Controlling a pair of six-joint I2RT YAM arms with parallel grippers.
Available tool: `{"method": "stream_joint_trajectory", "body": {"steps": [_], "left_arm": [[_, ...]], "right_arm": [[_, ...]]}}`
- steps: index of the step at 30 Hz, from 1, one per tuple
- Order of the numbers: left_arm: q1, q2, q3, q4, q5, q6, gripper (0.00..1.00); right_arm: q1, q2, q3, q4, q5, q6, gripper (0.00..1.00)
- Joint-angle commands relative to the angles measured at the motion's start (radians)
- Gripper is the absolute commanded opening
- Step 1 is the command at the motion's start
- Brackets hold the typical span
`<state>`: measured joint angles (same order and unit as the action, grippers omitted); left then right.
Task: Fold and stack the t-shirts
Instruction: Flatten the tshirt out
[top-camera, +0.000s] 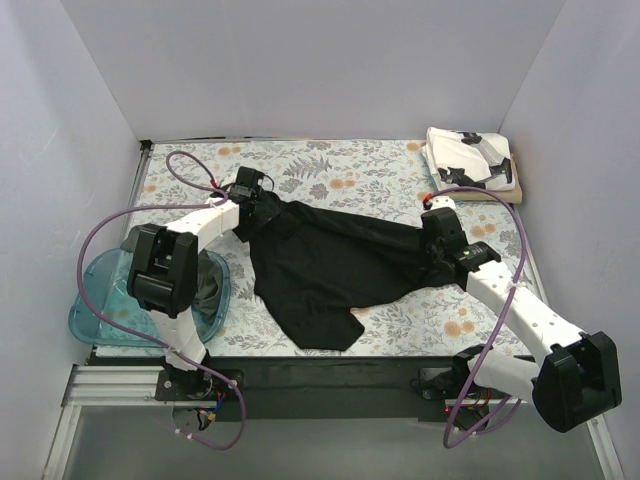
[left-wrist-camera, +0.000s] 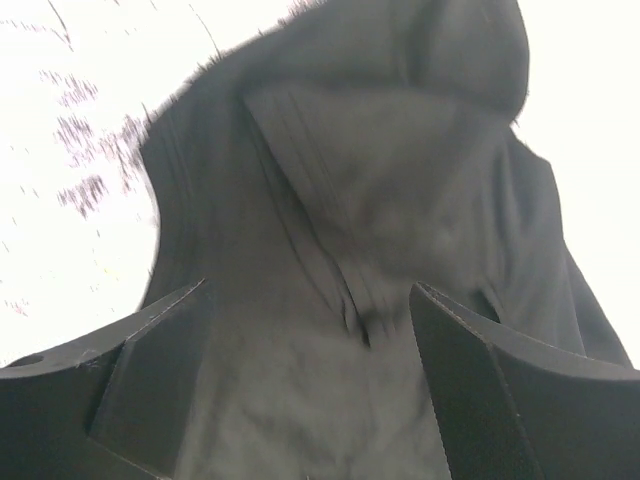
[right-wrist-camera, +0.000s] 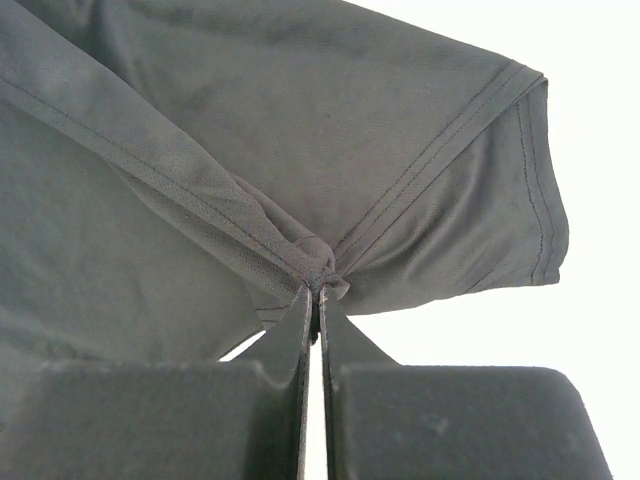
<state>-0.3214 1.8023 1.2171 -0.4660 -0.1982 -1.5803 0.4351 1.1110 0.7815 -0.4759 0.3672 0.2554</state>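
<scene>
Right wrist alone shows right fingers (right-wrist-camera: 170, 420) closed on the black t-shirt (right-wrist-camera: 250, 130) — left fingers (left-wrist-camera: 140, 365) spread wide.

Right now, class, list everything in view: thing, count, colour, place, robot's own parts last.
black t-shirt: 1, black, spread mid-table
printed t-shirt: 1, white with black print, folded, far right corner
tan t-shirt: 1, tan, under the printed t-shirt
grey-green t-shirt: 1, dark grey-green, bunched in the tub
tub: 1, translucent blue, near left edge
table cover: 1, floral, under everything
cables: 2, purple, looping from the arms
left claw: 1, black, open around black t-shirt's left end
right claw: 1, black, shut on black t-shirt's right end
</scene>
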Motion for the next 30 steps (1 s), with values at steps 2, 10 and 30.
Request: {"method": "stream_joint_trajectory", "body": {"steps": [2,10,30], "left_arm": [[0.031,0.038,0.074,0.009,-0.041,0.034,0.76],[0.074,0.16,0.209,0.035,-0.014,0.063,0.66],[0.079,0.431,0.53,0.023,0.0,0.167,0.29]], "right_arm": [[-0.013,0.013,-0.01,0.026,-0.016,-0.025,0.01],[-0.024,0.021,-0.008,0.037,-0.034,-0.036,0.01],[-0.044,0.065,-0.013,0.063,-0.054,-0.054,0.01]]}}
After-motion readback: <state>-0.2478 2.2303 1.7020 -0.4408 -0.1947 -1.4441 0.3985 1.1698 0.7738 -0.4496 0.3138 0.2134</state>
